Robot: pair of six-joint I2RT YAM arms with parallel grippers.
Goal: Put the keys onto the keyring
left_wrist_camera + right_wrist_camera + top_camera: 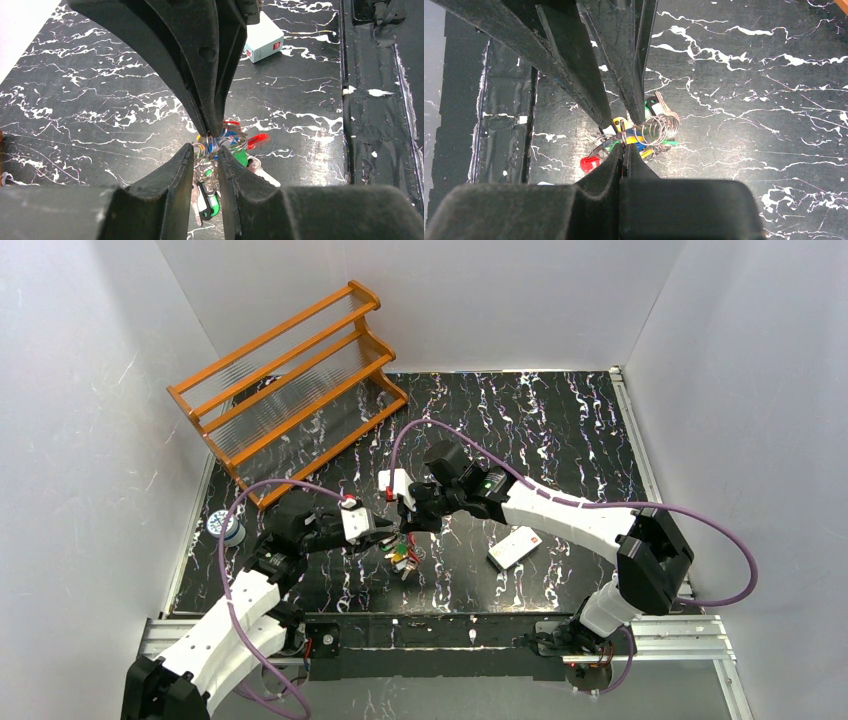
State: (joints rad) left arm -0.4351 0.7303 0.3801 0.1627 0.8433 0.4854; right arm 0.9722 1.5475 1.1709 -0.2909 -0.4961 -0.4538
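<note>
A bunch of keys (403, 556) with red, green, blue and yellow heads hangs just over the black marbled table, tangled in thin silver keyring (657, 129) loops. My right gripper (626, 146) is shut, its tips pinching a wire of the keyring (233, 141) at the top of the bunch. From the opposite side my left gripper (206, 152) straddles the bunch with a narrow gap between its fingers; rings and key blades show in that gap. A red key (257, 140) sticks out sideways, and a green-headed key (214, 202) dangles below. In the top view both grippers meet above the keys.
A white box (513, 547) with a red mark lies right of the bunch. An orange slatted rack (290, 380) stands at the back left. A small blue and white round object (228, 530) sits at the table's left edge. A metal rail (470, 632) runs along the near edge.
</note>
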